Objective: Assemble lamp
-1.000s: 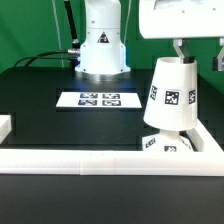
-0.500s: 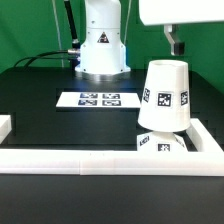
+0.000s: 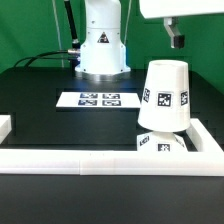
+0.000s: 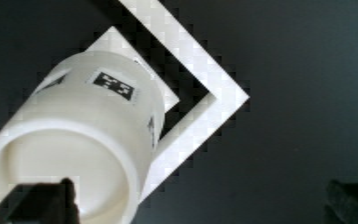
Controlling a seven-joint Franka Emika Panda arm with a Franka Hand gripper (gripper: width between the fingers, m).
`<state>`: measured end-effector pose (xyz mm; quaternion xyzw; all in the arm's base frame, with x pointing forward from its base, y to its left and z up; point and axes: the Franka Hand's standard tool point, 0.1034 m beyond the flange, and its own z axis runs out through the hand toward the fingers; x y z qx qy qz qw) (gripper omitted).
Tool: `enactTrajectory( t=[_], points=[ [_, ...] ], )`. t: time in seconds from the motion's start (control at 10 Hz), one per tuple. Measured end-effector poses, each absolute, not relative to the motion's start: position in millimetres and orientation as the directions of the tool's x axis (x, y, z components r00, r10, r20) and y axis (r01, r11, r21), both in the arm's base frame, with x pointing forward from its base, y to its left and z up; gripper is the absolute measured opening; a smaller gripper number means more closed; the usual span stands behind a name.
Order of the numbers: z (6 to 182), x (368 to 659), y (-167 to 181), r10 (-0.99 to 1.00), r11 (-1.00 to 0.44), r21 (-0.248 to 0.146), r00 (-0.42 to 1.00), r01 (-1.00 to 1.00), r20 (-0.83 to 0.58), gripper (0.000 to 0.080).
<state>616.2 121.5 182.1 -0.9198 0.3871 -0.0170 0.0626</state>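
The white truncated-cone shade point(image 3: 166, 95) stands upright on the flat square base point(image 3: 165, 143) at the exterior view's right, near the front corner of the table. The bulb is hidden. My gripper point(image 3: 176, 40) hangs above the shade, apart from it, open and empty. In the wrist view the shade point(image 4: 78, 130) shows from above, with a corner of the base point(image 4: 108, 42) beside it. The gripper point(image 4: 194, 205) has its two dark fingers wide apart, with nothing between them.
A white rail point(image 3: 100, 160) runs along the table's front and right edges; its corner also shows in the wrist view point(image 4: 229, 90). The marker board point(image 3: 98, 99) lies mid-table. The robot pedestal point(image 3: 100, 45) stands at the back. A white block point(image 3: 5, 127) sits at the left edge.
The gripper has let go of the shade and risen straight up. The shade, tilted a second ago, now stands straight on the base.
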Motion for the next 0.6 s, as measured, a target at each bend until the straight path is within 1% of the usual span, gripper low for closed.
enactTrajectory(
  t=[0.6],
  points=[
    [179.0,615.4,121.3,-0.714,-0.693,-0.124,0.7,-0.71,-0.019,0.0699]
  ],
)
